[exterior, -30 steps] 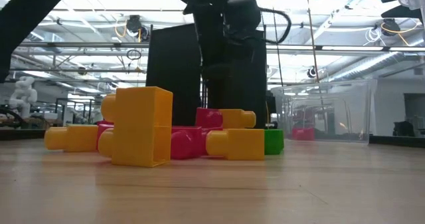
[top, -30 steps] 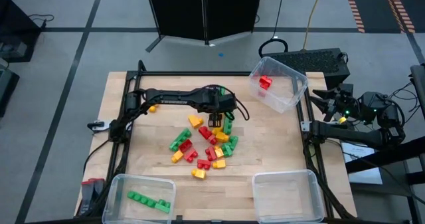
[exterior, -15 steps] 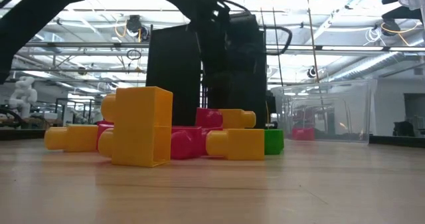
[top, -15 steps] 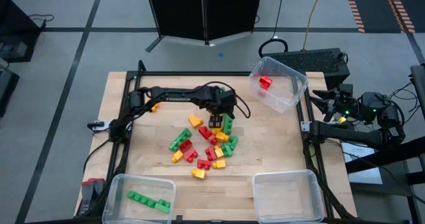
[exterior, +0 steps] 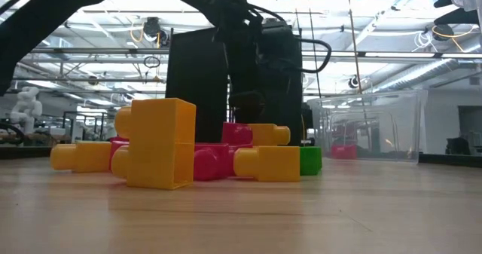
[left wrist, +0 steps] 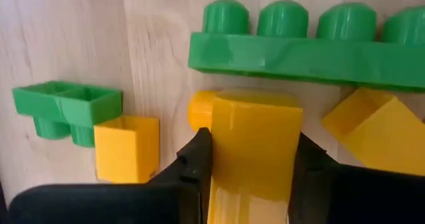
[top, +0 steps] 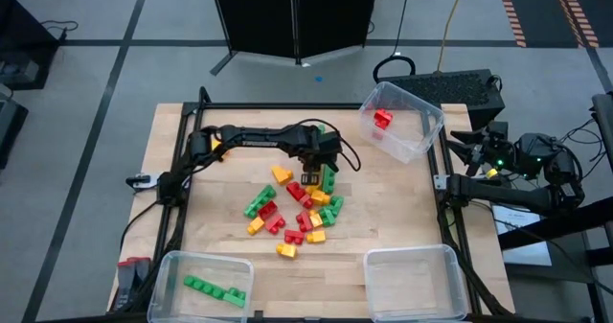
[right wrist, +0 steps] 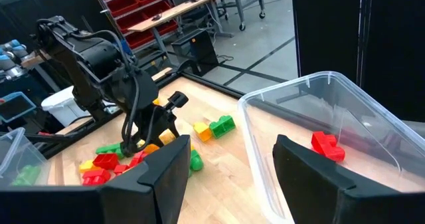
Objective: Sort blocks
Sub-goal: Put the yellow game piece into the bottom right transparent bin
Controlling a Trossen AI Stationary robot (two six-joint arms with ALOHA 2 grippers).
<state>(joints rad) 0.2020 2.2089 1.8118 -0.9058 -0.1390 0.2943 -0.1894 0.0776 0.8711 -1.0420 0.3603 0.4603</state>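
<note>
A pile of red, green and yellow blocks [top: 297, 208] lies on the wooden table's middle. My left gripper [top: 311, 176] stands over the pile's far edge, pointing steeply down, shut on a yellow block [left wrist: 255, 134]. That block lies beside a long green block [left wrist: 299, 51], with a small yellow block [left wrist: 126, 147] and a small green block [left wrist: 66, 108] close by. My right gripper [right wrist: 229, 177] waits open, off the table's right edge near the far right bin. My left gripper pinches the yellow block's two opposite side faces [left wrist: 222, 151] between its two fingers [left wrist: 192, 161]. The fingers come from above, pointing steeply down. The block's studded end [left wrist: 199, 110] points toward the long green block. I cannot tell whether the block is off the table.
A clear bin [top: 402, 122] at the far right corner holds a red block [right wrist: 329, 146]. A clear bin [top: 203, 283] at the near left holds green blocks. Another clear bin [top: 414, 280] stands at the near right. A lone yellow block [top: 219, 154] lies at the far left.
My left gripper has sunk onto the far edge of the pile and tipped a little more downward. The blocks around it lie where they were.
</note>
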